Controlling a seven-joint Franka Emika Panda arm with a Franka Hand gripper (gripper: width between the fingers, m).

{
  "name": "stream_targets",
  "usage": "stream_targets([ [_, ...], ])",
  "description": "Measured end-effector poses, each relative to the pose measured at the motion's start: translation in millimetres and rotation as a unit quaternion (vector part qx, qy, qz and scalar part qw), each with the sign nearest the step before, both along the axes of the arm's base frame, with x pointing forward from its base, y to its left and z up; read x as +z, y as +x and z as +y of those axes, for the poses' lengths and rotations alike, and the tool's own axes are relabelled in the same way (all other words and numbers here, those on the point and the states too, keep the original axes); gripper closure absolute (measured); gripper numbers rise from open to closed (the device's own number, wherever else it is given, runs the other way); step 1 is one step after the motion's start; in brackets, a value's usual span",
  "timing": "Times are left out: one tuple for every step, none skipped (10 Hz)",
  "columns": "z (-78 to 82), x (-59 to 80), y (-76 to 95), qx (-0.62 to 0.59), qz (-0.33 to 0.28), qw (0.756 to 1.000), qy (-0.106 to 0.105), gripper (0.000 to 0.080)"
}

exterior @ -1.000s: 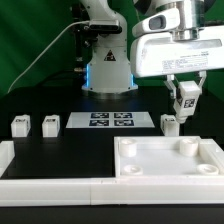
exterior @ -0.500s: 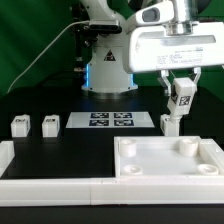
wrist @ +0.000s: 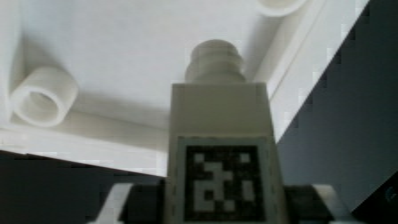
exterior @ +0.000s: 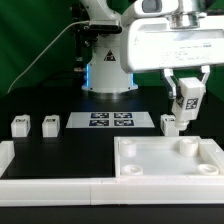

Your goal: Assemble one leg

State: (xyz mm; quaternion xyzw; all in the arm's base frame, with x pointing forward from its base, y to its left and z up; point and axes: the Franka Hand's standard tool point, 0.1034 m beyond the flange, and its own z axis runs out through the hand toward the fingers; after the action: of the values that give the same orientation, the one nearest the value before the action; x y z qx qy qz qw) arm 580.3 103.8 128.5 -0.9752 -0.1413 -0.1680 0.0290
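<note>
Shifted toward the exterior view's right, the claw (exterior: pixel 188 106) grips the leg (exterior: pixel 188 97) between its fingers.

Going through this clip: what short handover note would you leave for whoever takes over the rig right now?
Pincer: shut on one leg, held in the air over a corner of the tray.
Three more legs lie on the table: one beside the marker board, two at the exterior view's left.
Done: leg picked up.
Left: seat it in a socket; none fitted yet.
</note>
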Motion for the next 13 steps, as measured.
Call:
stream_targets([
  [-0.4, -1.6, -1.7, 0.001, -0.002, 1.000, 0.000, 0.0508],
  [-0.5, -2.7, -2.7, 0.001, 0.000, 1.000, 0.000, 0.0508],
  [-0.6, -2.7, -2.6, 0.000, 0.000, 1.000, 0.000, 0.0508],
  [-0.6, -2.9, -2.8, 0.000, 0.000, 1.000, 0.000, 0.0508],
  [-0.6, -3.1, -2.9, 0.001, 0.000, 1.000, 0.000, 0.0508],
  [-1.7, -3.3, -2.7, 0.002, -0.006, 1.000, -0.001, 0.0508],
  [-7.3, -7.6, -8.5, 0.004, -0.033, 0.999, -0.001, 0.0508],
  [-7.2, -11.4, -11.3, 0.004, -0.026, 1.000, -0.002, 0.0508],
  [-7.8, -9.1, -1.6, 0.009, -0.047, 0.999, -0.002, 0.0508],
  [-17.4, -10.1, 5.8, 0.016, -0.124, 0.992, -0.005, 0.0508],
  [-21.9, -22.1, 1.2, 0.013, -0.136, 0.991, -0.004, 0.0508],
  [-19.1, -24.1, 3.4, 0.017, -0.114, 0.993, -0.005, 0.0508],
  [-19.1, -19.6, 6.3, 0.016, -0.122, 0.992, -0.004, 0.0508],
])
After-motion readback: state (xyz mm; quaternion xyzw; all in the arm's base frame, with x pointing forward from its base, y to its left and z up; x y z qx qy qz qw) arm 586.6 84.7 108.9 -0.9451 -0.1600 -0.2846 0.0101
